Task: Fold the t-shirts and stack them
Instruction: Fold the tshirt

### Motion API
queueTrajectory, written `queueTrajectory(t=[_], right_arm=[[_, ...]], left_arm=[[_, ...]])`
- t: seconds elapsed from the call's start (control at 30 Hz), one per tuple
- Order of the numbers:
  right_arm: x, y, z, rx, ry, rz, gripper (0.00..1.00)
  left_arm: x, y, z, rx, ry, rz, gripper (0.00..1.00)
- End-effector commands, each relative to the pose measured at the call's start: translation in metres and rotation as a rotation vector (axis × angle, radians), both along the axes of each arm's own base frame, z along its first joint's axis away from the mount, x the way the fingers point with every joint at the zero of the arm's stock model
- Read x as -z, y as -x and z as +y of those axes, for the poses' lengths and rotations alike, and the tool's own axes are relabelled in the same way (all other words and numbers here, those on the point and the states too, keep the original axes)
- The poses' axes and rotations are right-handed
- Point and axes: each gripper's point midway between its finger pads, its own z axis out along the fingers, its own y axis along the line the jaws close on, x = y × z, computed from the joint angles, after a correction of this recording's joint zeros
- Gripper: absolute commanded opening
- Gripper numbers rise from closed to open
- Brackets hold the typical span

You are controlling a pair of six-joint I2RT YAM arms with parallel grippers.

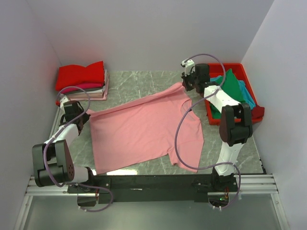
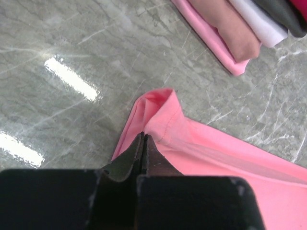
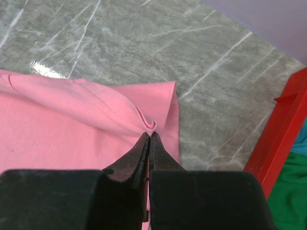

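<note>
Grey marble tabletop (image 1: 144, 81), seen from above and behind the two arms. A light pink t-shirt (image 1: 144, 129) lies spread across the middle of it, mostly flat. One end reaches toward the left edge, another toward the far right, and its lower part lies close to the near edge.

A red bin (image 1: 230, 65) stands in the far right corner and holds a green shirt (image 1: 230, 86) and a teal shirt (image 1: 247, 96), both crumpled. A stack of folded shirts (image 1: 81, 79) sits in the far left corner with a red one on top. The left wrist view shows pink, salmon, white and dark layers at its edge (image 2: 240, 28).

The right gripper (image 1: 186, 84) is at the shirt's far right end. Its jaws are closed on a small fold of pink cloth at a stitched hem (image 3: 148, 136), just beside the bin. The left gripper (image 1: 88, 115) is near the left edge, in front of the stack, with its jaws pinched together on a rolled pink corner (image 2: 144, 139).
</note>
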Motion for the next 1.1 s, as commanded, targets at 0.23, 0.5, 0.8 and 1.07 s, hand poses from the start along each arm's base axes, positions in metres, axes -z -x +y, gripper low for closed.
queueTrajectory(t=[0.23, 0.5, 0.8, 1.07], right_arm=[[-0.032, 0.003, -0.003, -0.01, -0.016, -0.077, 0.0], [-0.019, 0.011, -0.007, -0.016, 0.0, -0.049, 0.0], [-0.004, 0.019, -0.012, -0.019, 0.016, -0.017, 0.0], [-0.001, 0.027, -0.013, -0.032, 0.023, -0.006, 0.0]], left_arm=[[0.001, 0.009, -0.008, 0.008, 0.046, -0.017, 0.0], [0.005, 0.025, -0.012, -0.014, 0.074, 0.005, 0.14], [-0.08, 0.03, -0.012, -0.042, 0.064, -0.181, 0.63], [-0.153, 0.039, -0.012, 0.016, -0.036, -0.296, 0.69]])
